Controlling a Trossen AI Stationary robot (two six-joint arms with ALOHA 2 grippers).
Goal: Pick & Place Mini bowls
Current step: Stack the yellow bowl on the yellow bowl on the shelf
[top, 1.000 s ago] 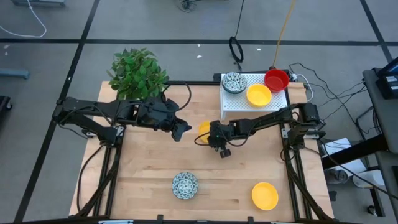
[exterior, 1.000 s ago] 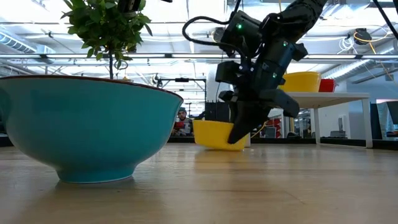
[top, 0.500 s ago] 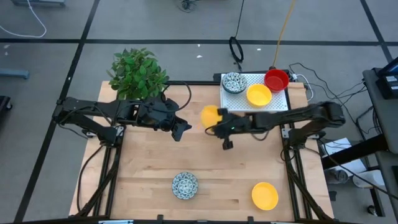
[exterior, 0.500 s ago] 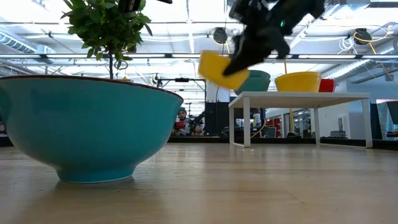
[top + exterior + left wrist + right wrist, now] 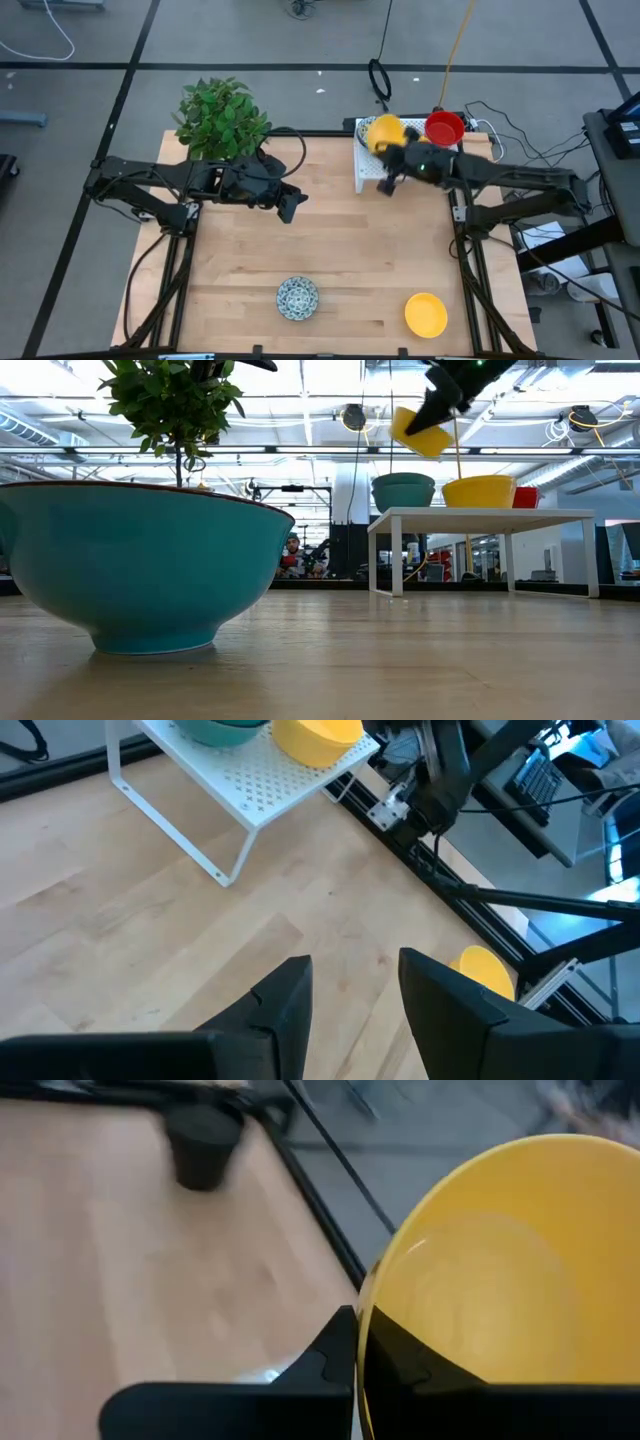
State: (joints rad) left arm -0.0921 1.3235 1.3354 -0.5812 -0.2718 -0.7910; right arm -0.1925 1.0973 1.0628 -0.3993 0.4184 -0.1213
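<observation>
Yellow bowl (image 5: 384,131), clamped by its rim in the right gripper (image 5: 392,150), has risen off the table to the white rack (image 5: 400,168) at two o'clock, nearly placed, while the left gripper (image 5: 290,207) waits open.

The surface (image 5: 340,250) is pale smooth wood. The yellow bowl (image 5: 490,1280) looks glossy. The white rack (image 5: 250,780) is perforated metal, matt.

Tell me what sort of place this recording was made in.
Probably a robotics lab or workshop in a large open hall: a wooden table on a metal frame, loose cables on the grey floor, and rows of ceiling lights over distant workstations.
</observation>
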